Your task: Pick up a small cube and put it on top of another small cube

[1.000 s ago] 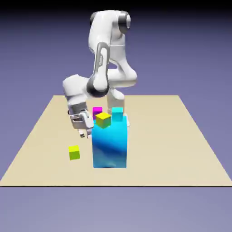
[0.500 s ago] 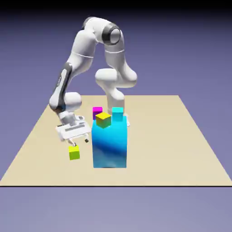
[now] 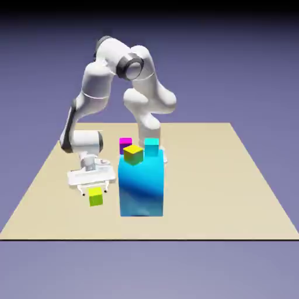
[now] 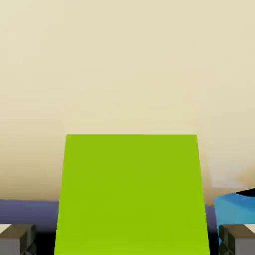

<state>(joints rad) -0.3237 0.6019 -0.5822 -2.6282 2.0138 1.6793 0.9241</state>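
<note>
The white arm arches up from its base, folds at the elbow and drops to the exterior view's left, the hand slanting down and forward toward the exterior camera with the gripper (image 3: 95, 188) right over the small cube (image 3: 96, 198) on the tan table (image 3: 233, 187). In the hand view the lime cube (image 4: 130, 194) fills the space between the two grey fingertips (image 4: 17, 238) — a narrow gap shows on each side, so the jaws stand partly open around it and are not gripping it. The cube sits on the table just beside the tall blue-cyan block (image 3: 141, 185), on the exterior view's left of it — apart from it.
</note>
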